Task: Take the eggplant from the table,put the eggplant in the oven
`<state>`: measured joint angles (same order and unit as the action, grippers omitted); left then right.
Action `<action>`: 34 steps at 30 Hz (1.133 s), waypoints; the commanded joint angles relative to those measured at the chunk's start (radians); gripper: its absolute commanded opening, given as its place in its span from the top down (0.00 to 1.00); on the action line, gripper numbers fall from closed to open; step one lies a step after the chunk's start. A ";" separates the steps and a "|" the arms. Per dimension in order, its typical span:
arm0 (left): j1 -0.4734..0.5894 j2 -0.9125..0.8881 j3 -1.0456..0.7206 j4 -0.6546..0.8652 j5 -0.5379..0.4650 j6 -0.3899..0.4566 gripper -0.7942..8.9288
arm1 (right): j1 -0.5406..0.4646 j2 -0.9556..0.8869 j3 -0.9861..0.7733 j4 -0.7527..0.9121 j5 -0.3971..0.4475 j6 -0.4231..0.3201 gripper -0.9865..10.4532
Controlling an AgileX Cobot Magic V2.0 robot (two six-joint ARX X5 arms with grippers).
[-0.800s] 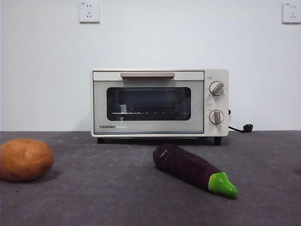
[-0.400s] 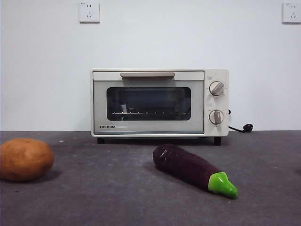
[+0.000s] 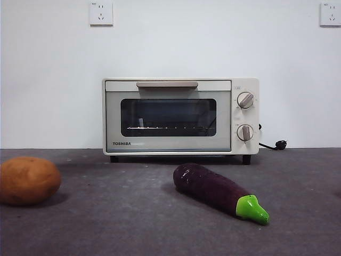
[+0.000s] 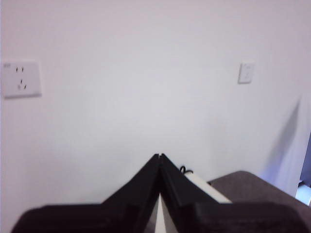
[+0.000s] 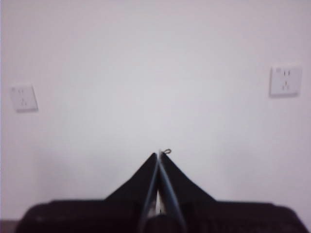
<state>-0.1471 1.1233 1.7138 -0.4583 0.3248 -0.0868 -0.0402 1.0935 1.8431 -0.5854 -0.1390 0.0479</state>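
You are at the very start: nothing has been picked up, and both arms are high and still moving, aimed at the back wall rather than at the work. The left gripper [image 4: 159, 158] has its jaws pressed together with nothing between them, and the right gripper [image 5: 159, 156] is likewise closed and empty. Neither shows in the front view.

Take the oven [image 3: 180, 117] as your landmark. It stands at the back of the desk [image 3: 117, 224] against the wall, its glass door shut and the bar handle [image 3: 167, 84] across the top of the door. The eggplant [image 3: 218, 192] lies on the desk in front of the oven, nearer the camera and below the door's right half and the two knobs [image 3: 245, 116]. It lies at a slant, its blunt purple end toward the oven and its green stem cap [image 3: 251, 209] pointing away and to the right. A brown potato [image 3: 29, 180] sits well off to the oven's left front; leave it alone.

The step in hand, as I judge it, is the first reach. With the door closed, you will likely need one arm to pull the handle down while the other fetches the eggplant. For the pick, open the jaws first, descend over the thick purple middle, and turn the gripper to close across its width rather than along its length.
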 commanded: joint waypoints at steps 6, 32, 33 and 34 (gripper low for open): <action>-0.025 0.103 0.202 -0.089 0.000 0.013 0.92 | 0.003 0.062 0.144 -0.054 -0.004 0.027 0.92; -0.045 0.123 0.225 -0.129 -0.003 0.045 0.92 | 0.021 0.076 0.144 -0.091 -0.175 0.051 0.39; -0.045 0.124 0.225 -0.129 -0.003 0.045 0.92 | 0.021 0.076 0.144 -0.095 -0.176 0.055 0.38; -0.045 0.126 0.225 -0.129 -0.003 0.045 0.92 | 0.021 0.076 0.144 -0.101 -0.181 0.055 0.38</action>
<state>-0.1875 1.2469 1.9369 -0.5919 0.3241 -0.0525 -0.0208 1.1694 1.9858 -0.6868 -0.3149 0.0845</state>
